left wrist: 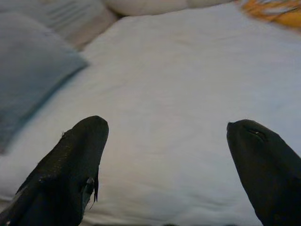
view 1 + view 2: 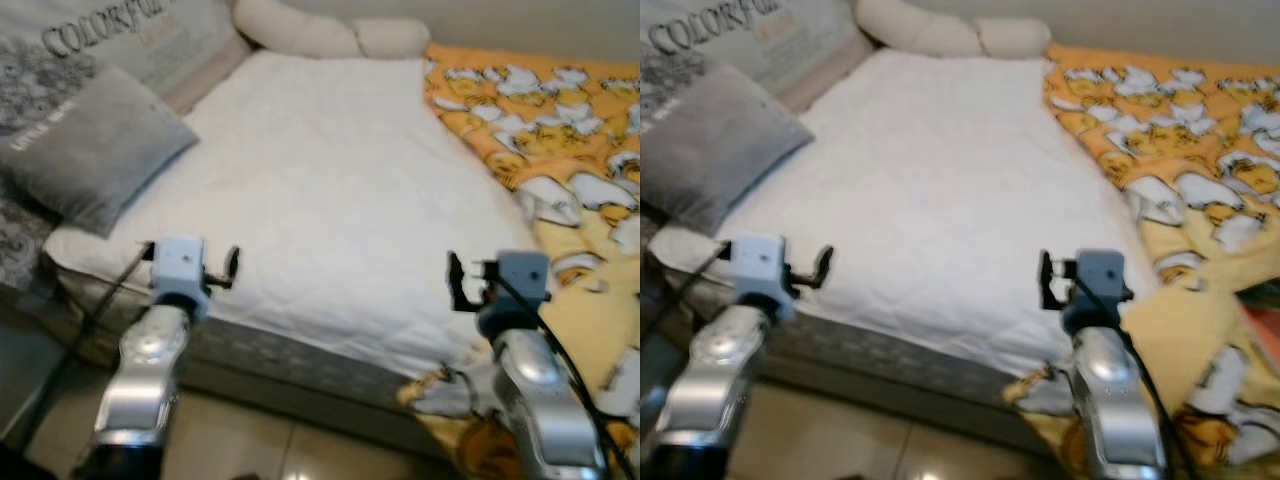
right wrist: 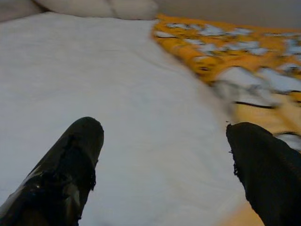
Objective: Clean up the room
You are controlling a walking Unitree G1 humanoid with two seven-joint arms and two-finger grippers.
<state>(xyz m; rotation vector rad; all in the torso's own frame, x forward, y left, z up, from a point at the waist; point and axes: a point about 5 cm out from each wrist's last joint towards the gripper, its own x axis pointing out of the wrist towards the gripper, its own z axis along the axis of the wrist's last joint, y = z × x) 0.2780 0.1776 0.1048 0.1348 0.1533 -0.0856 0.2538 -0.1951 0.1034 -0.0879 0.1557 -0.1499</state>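
We stand at the foot of a bed covered by a white quilted mattress pad (image 2: 330, 190), which fills the middle of the frame. Our left gripper (image 1: 164, 141) hovers at the lower left over the pad's near edge, its two black fingers (image 1: 75, 165) spread wide with nothing between them. Our right gripper (image 3: 164, 146) hovers at the lower right, fingers likewise parted and empty, just beside the orange blanket printed with cartoon eggs (image 2: 560, 150). That blanket lies rumpled along the right side of the bed and spills over the near corner. A grey square cushion (image 2: 95, 145) rests at the left edge, tilted against a grey lettered pillow (image 2: 130, 35). A long cream bolster (image 2: 320, 35) lies across the top of the frame.
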